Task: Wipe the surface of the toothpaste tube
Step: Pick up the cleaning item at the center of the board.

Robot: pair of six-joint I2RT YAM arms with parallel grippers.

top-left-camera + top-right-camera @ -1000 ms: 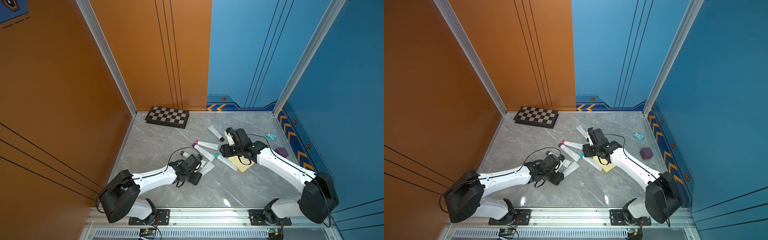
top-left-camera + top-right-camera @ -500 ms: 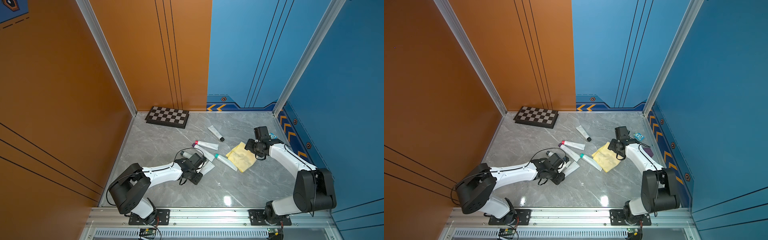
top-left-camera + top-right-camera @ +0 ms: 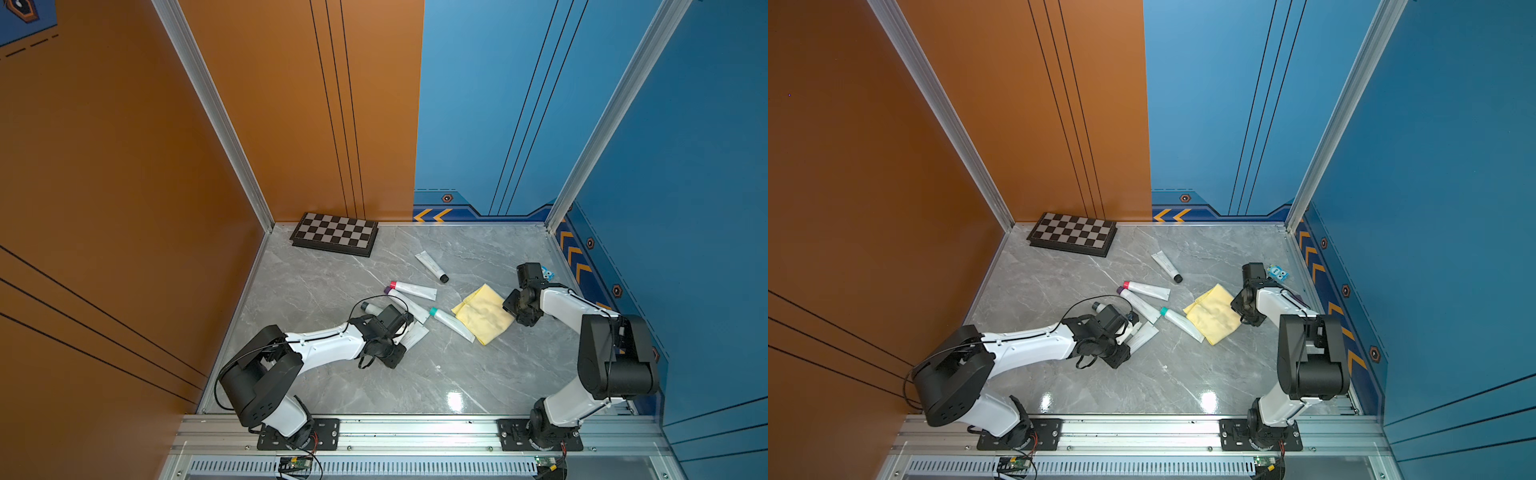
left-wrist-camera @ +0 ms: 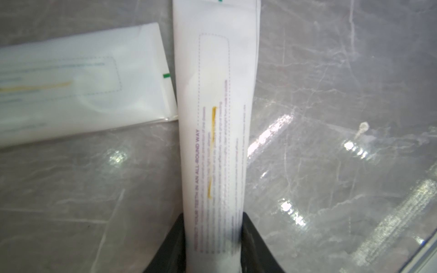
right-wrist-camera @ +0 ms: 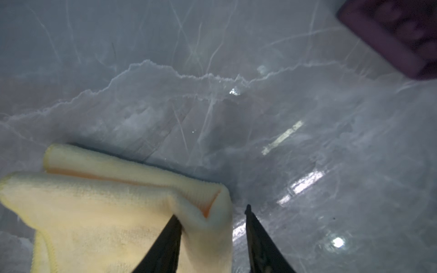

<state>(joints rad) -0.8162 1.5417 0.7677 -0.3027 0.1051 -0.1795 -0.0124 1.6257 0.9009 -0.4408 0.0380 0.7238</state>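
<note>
Left gripper (image 3: 405, 332) sits low over the toothpaste tube (image 3: 417, 338) on the marble table (image 3: 332, 291), beside other tubes (image 3: 413, 289); right gripper (image 3: 510, 305) meets the yellow cloth (image 3: 484, 316) at its edge; left wrist view: jaws pinch the toothpaste tube by both flanks; right wrist view: jaws stand spread, one finger (image 5: 170, 236) touching a cloth fold, its partner clear.

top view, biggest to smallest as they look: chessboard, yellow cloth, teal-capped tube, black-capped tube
1. chessboard
2. yellow cloth
3. teal-capped tube and black-capped tube: about alike; the black-capped one lies farther from the camera, so unranked.
</note>
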